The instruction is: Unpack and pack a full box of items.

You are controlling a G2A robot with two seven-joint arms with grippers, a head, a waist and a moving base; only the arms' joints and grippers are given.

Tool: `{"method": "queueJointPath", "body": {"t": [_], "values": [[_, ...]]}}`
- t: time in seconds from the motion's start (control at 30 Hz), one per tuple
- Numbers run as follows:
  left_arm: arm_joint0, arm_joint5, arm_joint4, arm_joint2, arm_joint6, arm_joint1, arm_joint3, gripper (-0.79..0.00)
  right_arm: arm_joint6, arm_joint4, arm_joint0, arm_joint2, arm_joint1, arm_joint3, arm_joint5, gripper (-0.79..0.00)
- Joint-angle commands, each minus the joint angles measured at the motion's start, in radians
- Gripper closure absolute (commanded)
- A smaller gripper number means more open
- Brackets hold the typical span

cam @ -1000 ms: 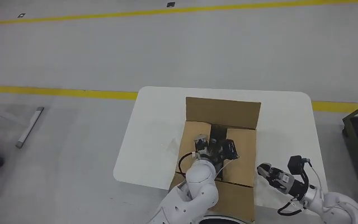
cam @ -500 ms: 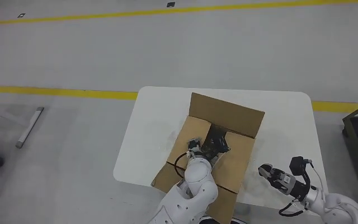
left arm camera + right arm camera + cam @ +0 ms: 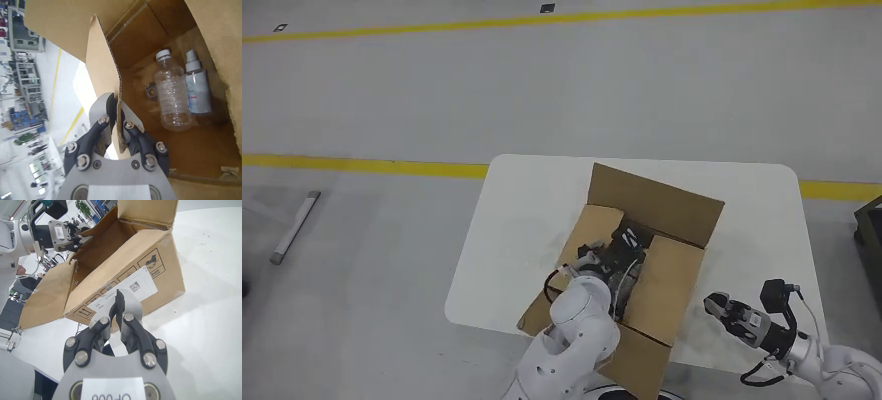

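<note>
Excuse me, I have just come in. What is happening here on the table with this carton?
The robot is working on an open cardboard box that stands on the white table. Its left gripper is shut on the edge of one box flap. Inside the box lie a clear plastic bottle, a white spray bottle right beside it, and a small metal part. The right gripper is shut on nothing and is above the table, beside the box.
</note>
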Motion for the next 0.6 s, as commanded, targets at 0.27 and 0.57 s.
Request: {"method": "queueJointPath", "body": {"t": [0.27, 0.57], "values": [[0.038, -0.007, -0.269, -0.142, 0.047, 0.004, -0.087, 0.000, 0.018, 0.047, 0.004, 0.013, 0.000, 0.009, 0.040, 0.000], [0.020, -0.049, -0.357, -0.190, -0.006, 0.009, -0.160, -0.727, 0.031, 0.074, 0.004, 0.029, 0.001, 0.018, 0.035, 0.000]]}}
